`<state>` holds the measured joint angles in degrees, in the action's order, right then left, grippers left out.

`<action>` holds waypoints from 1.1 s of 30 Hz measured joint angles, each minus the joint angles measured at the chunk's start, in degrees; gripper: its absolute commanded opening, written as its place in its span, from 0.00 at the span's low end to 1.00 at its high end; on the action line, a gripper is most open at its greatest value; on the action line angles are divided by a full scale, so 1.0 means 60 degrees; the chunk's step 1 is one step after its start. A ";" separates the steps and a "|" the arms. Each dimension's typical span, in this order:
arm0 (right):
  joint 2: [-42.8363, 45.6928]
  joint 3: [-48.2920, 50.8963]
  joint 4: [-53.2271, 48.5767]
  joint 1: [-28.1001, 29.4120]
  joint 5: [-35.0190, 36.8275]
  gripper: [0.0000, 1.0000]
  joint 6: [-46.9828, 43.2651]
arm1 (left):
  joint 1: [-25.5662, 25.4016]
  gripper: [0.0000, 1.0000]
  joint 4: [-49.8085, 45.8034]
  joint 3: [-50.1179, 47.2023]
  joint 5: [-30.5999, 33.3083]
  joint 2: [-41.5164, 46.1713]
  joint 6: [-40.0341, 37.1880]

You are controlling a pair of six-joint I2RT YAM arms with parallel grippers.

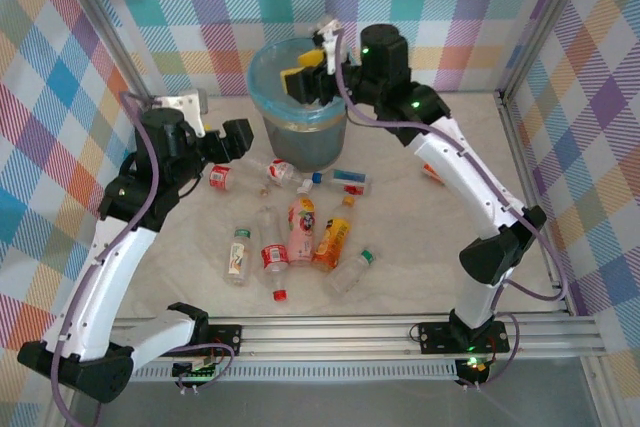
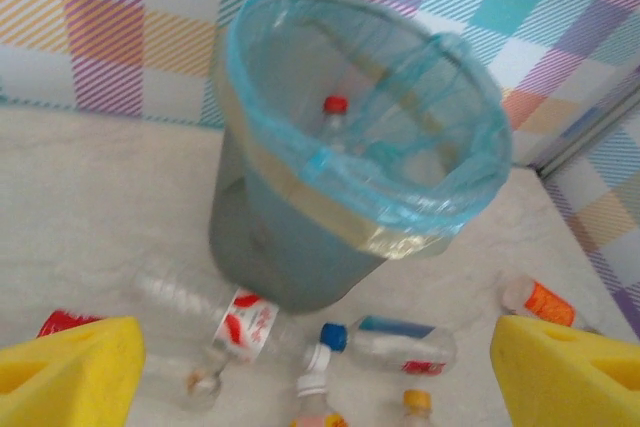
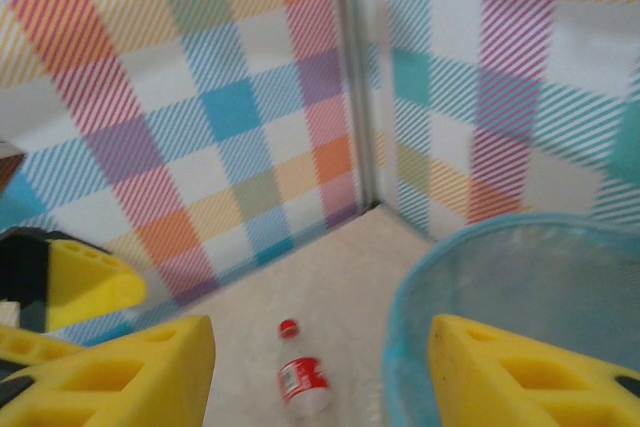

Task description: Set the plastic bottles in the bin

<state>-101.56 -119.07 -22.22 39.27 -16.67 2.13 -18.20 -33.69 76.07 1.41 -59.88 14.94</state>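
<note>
Right pincer [image 1: 303, 67] hangs released over the bin [image 1: 300, 142], 1 bottle [image 2: 335, 107] already inside. Left pincer [image 1: 238, 137], released too, sits beside the bin above loose bottles [image 1: 301, 232]. A clumsy dip could roll them away or snag the liner [image 2: 400, 202].

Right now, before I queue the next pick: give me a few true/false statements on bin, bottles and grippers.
1. A red-capped bottle lies inside the bin. True.
2. The left gripper is clamped on a bottle. False: its yellow fingers stand wide apart with nothing between them.
3. The right gripper is above the bin. True.
4. The bin lies tipped on its side. False: it stands upright, its blue bag folded over the rim.
5. Every bottle is in the bin. False: several lie on the table, among them a pink bottle.
</note>
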 measured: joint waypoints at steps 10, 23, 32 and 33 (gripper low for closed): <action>-0.0171 0.0659 -0.0470 0.1446 -0.0022 0.56 -0.0189 | 0.3002 0.87 0.0623 -0.1985 -0.1147 -0.0761 0.1643; -0.2761 -0.1326 -0.2080 0.1898 -0.0087 0.58 -0.0612 | 0.5566 0.81 0.3173 -0.2594 -0.2721 -0.4160 0.3832; -0.3464 -0.1428 -0.2448 0.2138 -0.0412 0.58 -0.0353 | 0.5861 0.78 0.3555 -0.2036 -0.2801 -0.6054 0.4335; -0.3464 -0.1450 -0.2455 0.2175 -0.0426 0.58 -0.0346 | 0.5883 0.78 0.3665 -0.2018 -0.2798 -0.6229 0.4386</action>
<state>-122.34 -127.76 -36.95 52.31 -19.22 0.05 17.10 -11.70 63.96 -15.38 -97.25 41.25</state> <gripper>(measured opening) 0.577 0.787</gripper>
